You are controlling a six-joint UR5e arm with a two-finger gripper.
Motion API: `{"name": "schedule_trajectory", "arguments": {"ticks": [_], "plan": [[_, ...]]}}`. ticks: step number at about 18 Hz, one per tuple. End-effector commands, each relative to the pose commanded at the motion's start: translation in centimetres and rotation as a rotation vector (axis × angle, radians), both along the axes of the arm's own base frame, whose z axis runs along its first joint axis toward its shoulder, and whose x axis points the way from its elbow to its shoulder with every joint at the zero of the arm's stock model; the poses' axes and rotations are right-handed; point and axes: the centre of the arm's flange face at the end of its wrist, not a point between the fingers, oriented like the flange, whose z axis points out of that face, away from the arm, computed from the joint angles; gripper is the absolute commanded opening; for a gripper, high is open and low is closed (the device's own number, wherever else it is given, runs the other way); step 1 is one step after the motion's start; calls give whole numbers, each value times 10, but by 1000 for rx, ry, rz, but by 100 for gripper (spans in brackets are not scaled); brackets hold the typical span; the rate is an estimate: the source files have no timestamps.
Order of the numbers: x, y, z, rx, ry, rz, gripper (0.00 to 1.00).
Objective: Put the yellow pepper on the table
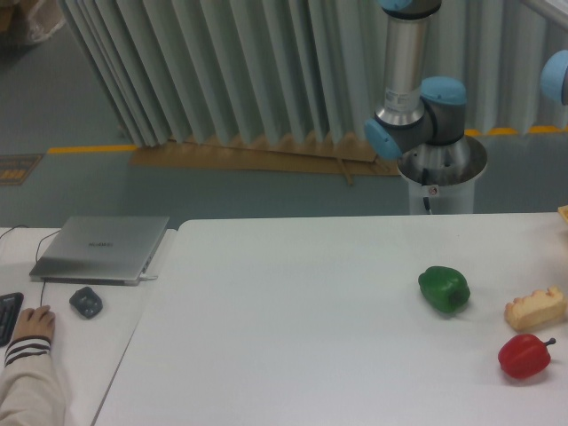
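The large white table (293,328) fills the lower part of the camera view. No yellow pepper shows in this frame; it is out of view. A green pepper (444,288) lies on the table at the right. A red pepper (524,355) lies nearer the front right edge. Only the arm's base and lower joints (417,124) show behind the table's far edge. The arm rises out of the top of the frame, so the gripper is not in view.
A pale bread-like piece (535,309) lies between the two peppers at the right edge. On a second table at the left are a closed laptop (99,248), a dark mouse (86,303) and a person's hand (34,324) in a striped sleeve.
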Motion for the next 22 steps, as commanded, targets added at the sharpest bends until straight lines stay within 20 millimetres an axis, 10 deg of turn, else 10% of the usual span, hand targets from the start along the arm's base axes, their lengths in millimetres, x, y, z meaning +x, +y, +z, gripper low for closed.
{"name": "schedule_trajectory", "arguments": {"ticks": [4, 11, 22], "plan": [[-4, -10, -4, -7, -7, -30, 100], [22, 55, -6, 51, -21, 122, 100], [10, 12, -9, 12, -14, 122, 100]]}}
